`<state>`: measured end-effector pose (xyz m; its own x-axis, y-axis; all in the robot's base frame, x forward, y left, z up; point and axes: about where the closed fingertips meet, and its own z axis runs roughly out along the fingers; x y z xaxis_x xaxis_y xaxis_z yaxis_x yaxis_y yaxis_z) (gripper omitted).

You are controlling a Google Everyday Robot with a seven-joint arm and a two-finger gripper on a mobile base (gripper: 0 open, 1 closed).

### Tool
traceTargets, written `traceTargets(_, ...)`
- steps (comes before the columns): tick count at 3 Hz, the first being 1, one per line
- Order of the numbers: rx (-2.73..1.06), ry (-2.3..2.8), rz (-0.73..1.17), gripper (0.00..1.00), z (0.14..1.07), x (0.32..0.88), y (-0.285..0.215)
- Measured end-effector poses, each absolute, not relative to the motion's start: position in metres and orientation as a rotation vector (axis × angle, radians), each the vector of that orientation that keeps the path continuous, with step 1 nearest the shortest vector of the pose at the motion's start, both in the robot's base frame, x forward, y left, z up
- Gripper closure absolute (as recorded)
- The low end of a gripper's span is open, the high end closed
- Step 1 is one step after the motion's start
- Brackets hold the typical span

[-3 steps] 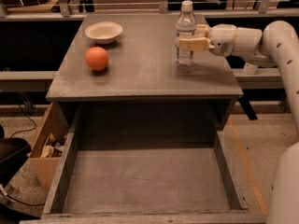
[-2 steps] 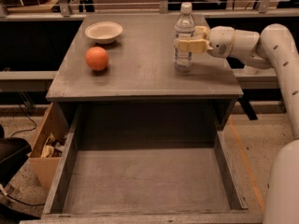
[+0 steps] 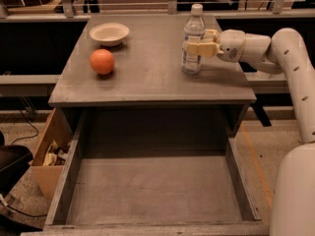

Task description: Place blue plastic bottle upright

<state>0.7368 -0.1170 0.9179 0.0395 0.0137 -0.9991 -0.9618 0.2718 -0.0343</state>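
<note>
Bottle: blue plastic bottle (image 3: 193, 29) upright on the table (image 3: 147, 80).
Gripper: your gripper (image 3: 191, 46) clasps its middle.
Left: orange ball (image 3: 102, 61), white bowl (image 3: 109, 33).

I seem to be working in a lab or office test bay: a grey desk (image 3: 147, 82) with an open drawer (image 3: 152, 191), metal railings (image 3: 138, 5) behind, a cardboard box (image 3: 47, 156) on the floor. My gripper (image 3: 192, 48) clasps the blue plastic bottle (image 3: 194, 31) on the desktop.

Table (image 3: 147, 80) holds bowl (image 3: 109, 33), orange ball (image 3: 102, 61), and blue plastic bottle (image 3: 194, 29) upright in gripper (image 3: 193, 48).
</note>
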Motion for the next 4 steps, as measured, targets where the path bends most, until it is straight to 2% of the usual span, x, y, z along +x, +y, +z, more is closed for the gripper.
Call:
traceTargets(1, -1.012, 1.283, 0.992, 0.83, 0.918, 0.737, -0.114)
traceTargets(2, -1.015, 1.281, 0.997, 0.59, 0.918, 0.738, -0.110)
traceTargets(3, -1.019, 1.278, 1.003, 0.29, 0.918, 0.738, -0.105)
traceTargets(4, -1.022, 1.276, 1.007, 0.05, 0.918, 0.738, -0.102)
